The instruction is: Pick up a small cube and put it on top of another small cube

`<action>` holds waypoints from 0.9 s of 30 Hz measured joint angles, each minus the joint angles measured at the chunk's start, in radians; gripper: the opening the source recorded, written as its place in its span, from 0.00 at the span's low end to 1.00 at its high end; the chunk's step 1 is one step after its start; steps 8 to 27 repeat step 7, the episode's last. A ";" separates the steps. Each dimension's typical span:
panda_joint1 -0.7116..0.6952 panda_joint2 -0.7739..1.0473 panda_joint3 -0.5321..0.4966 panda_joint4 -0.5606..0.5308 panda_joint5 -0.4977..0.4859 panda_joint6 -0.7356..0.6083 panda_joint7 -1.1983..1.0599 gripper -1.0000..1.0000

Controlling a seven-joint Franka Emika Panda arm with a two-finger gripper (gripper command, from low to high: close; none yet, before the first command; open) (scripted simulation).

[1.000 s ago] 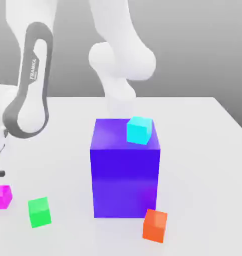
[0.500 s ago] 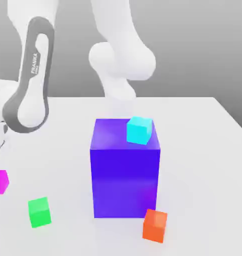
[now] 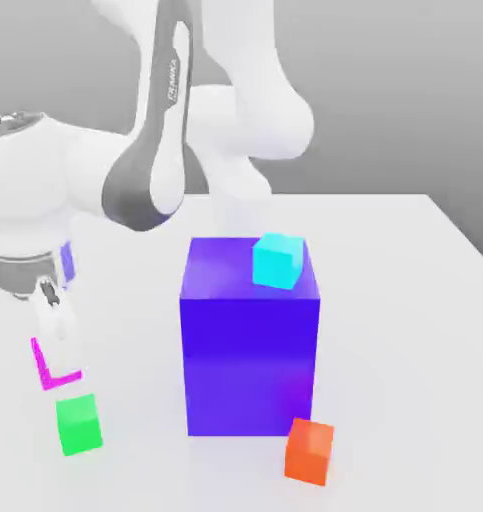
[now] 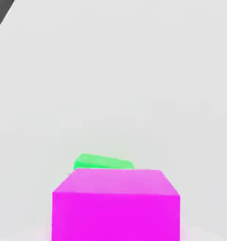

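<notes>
We see the gripper (image 3: 55, 345) clenched on the magenta cube (image 3: 47, 368), holding it off the white table (image 3: 405, 300) just above the green cube (image 3: 79, 424), at the exterior view's left, well apart from the big blue-purple block (image 3: 250, 350) carrying a cyan cube (image 3: 278, 261).

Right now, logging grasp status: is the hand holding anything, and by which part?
The hand holds the small magenta cube by its opposite sides, lifted above the table.
</notes>
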 joint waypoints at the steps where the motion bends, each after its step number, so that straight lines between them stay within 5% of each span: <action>1: -0.001 0.029 0.001 0.000 0.000 0.029 -0.003 0.00; 3: -0.001 0.095 0.000 0.003 -0.003 0.093 -0.003 0.00; 4: -0.001 0.129 0.000 0.005 -0.005 0.125 -0.001 1.00; 27: -0.001 0.129 0.000 0.005 -0.005 0.125 -0.001 1.00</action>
